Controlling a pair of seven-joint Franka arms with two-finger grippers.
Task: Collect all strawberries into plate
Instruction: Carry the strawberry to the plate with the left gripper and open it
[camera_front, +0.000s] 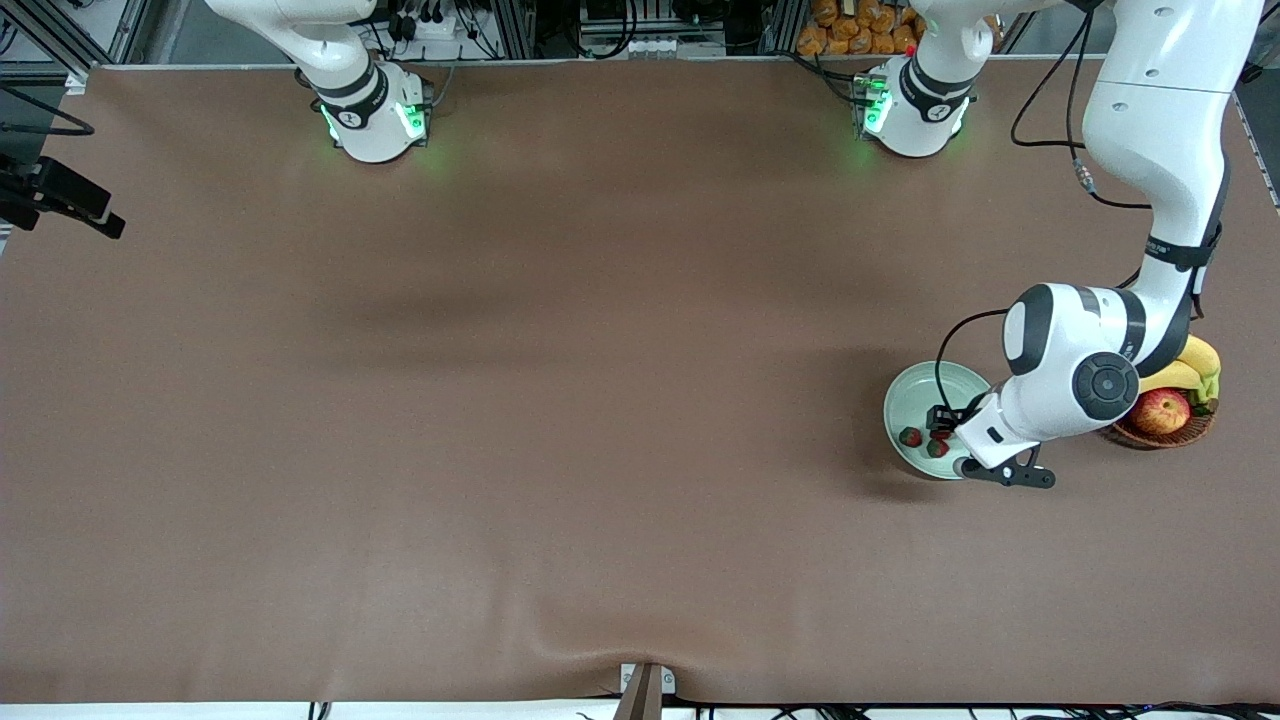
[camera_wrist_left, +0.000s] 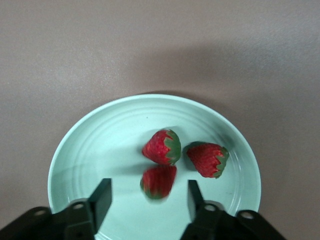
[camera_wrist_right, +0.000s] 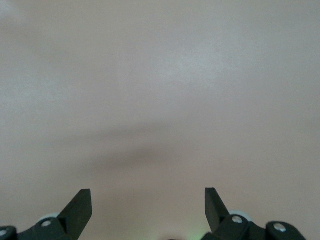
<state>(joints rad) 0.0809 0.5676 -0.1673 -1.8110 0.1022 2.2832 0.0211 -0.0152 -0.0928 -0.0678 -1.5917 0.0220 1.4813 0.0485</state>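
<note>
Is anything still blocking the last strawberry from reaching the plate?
Nothing visible. The left gripper is open over the plate; a blurred strawberry shows between its fingers, two strawberries lie beside it.

The plate (camera_front: 915, 395) lies on the table (camera_front: 560, 400) toward the left arm's end. Reading the front view as a clock face with twelve toward the robots' bases, the basket (camera_front: 1150, 438) sits at three o'clock from the plate, near it but apart. The apple (camera_front: 1160, 410) and the banana (camera_front: 1190, 368) lie in the basket, the banana at one o'clock from the apple. All three strawberries (camera_wrist_left: 162, 146) (camera_wrist_left: 207, 159) (camera_wrist_left: 159, 181) are in the plate, close together, two showing between six and eight o'clock of its centre. The left gripper (camera_wrist_left: 149, 184) hangs over the plate's five o'clock part, one strawberry between its parted fingers. The right gripper (camera_wrist_right: 147, 200) is over bare table.
</note>
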